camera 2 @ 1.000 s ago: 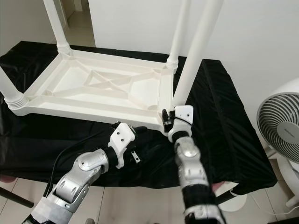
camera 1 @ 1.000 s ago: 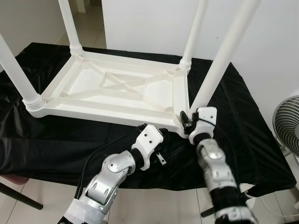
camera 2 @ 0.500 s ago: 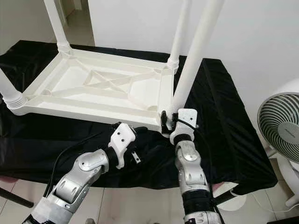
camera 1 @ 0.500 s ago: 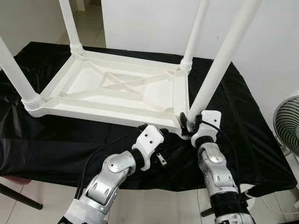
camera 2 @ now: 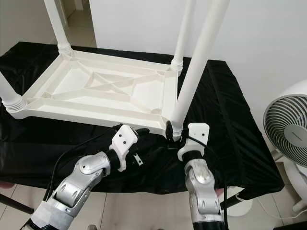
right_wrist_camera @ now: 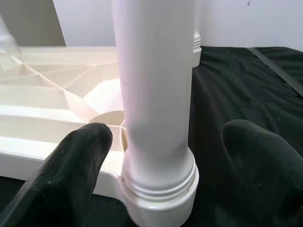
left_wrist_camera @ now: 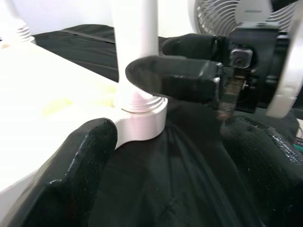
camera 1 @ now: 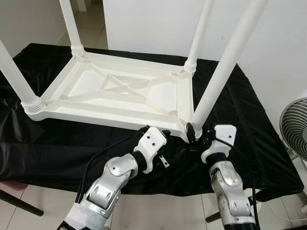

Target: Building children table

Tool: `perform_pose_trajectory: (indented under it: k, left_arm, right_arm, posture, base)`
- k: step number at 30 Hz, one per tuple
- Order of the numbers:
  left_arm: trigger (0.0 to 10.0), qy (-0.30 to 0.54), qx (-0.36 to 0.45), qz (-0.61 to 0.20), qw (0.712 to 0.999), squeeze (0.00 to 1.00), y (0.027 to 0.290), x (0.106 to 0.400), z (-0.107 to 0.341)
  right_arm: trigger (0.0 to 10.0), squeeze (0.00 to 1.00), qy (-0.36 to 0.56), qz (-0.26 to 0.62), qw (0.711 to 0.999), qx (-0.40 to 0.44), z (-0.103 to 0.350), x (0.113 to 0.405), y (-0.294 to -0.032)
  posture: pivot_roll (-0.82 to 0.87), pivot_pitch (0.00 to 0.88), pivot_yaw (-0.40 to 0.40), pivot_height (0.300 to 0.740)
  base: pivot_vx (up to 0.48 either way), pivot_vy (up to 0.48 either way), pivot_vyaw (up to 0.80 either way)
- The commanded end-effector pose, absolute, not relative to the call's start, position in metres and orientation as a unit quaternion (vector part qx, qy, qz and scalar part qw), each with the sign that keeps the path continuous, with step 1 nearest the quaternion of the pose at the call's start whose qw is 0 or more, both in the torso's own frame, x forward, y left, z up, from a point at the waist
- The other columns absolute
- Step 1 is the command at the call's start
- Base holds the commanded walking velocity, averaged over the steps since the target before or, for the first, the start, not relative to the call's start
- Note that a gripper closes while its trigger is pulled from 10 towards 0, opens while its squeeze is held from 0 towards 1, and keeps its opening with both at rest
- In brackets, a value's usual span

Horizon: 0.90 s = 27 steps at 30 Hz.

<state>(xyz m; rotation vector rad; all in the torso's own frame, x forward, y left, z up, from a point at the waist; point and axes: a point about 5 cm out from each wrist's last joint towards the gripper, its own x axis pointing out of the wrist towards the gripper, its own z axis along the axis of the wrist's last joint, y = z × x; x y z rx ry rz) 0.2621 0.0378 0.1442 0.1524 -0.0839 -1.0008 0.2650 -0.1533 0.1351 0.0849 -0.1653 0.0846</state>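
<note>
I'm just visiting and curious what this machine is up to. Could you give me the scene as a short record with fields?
Object: white plastic table, upside down on a black cloth, four legs pointing up
Leg being worked: near right leg, seated in its corner socket
Right end effector: open, fingers either side of that leg's base
Left end effector: open, at the table's near edge, beside the same corner
Nearby: white fan to the right of the cloth

Right gripper (right_wrist_camera: 156, 156) has opened around leg (right_wrist_camera: 154, 94).
</note>
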Motion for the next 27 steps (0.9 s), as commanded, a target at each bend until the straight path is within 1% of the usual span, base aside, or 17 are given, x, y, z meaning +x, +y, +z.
perform_pose_trajectory:
  k: [1, 3, 4, 5, 15, 16, 23, 27]
  left_arm:
    - [10.0, -0.036, 0.084, -0.485, 0.870, 0.00, 0.037, 0.264, 0.142]
    - [10.0, -0.036, 0.085, -0.486, 0.869, 0.00, 0.037, 0.264, 0.142]
    - [10.0, -0.036, 0.085, -0.487, 0.869, 0.00, 0.037, 0.264, 0.143]
    - [10.0, -0.036, 0.085, -0.488, 0.868, 0.00, 0.037, 0.264, 0.143]
    - [10.0, -0.040, 0.092, -0.488, 0.867, 0.00, 0.039, 0.269, 0.146]
    - [10.0, -0.041, 0.093, -0.487, 0.867, 0.00, 0.039, 0.269, 0.146]
    - [10.0, -0.043, 0.095, -0.483, 0.869, 0.00, 0.040, 0.272, 0.147]
    - [10.0, -0.044, 0.096, -0.481, 0.870, 0.00, 0.041, 0.272, 0.148]
  right_arm:
    - [10.0, 0.00, -0.085, 0.043, 0.994, 0.047, 0.136, 0.260, -0.153]
    - [10.0, 0.00, -0.085, 0.043, 0.994, 0.048, 0.136, 0.257, -0.154]
    - [2.2, 0.00, -0.084, 0.048, 0.994, 0.048, 0.135, 0.255, -0.154]
    - [0.0, 0.00, -0.080, 0.056, 0.994, 0.054, 0.134, 0.252, -0.153]
    - [0.0, 0.00, -0.061, 0.103, 0.990, 0.071, 0.132, 0.248, -0.146]
    - [10.0, 0.00, -0.051, 0.132, 0.987, 0.082, 0.131, 0.248, -0.140]
    - [10.0, 0.00, -0.038, 0.189, 0.975, 0.109, 0.133, 0.254, -0.136]
    - [10.0, 0.00, -0.038, 0.216, 0.968, 0.119, 0.137, 0.263, -0.144]
  posture:
    - [0.06, 0.051, -0.059, 0.740]
    - [0.06, 0.051, -0.057, 0.740]
    - [0.06, 0.051, -0.057, 0.740]
    - [0.06, 0.054, -0.053, 0.740]
    - [0.06, 0.056, -0.053, 0.740]
    - [0.06, 0.056, -0.053, 0.740]
    - [0.07, 0.058, -0.055, 0.740]
    - [0.07, 0.061, -0.054, 0.740]
  base:
    - [0.000, 0.000, 0.00]
    - [0.000, 0.000, 0.00]
    - [0.000, 0.000, 0.00]
    - [0.000, 0.000, 0.00]
    - [0.000, 0.000, 0.00]
    - [0.000, 0.000, 0.00]
    - [0.000, 0.000, 0.00]
    - [0.000, 0.000, 0.00]
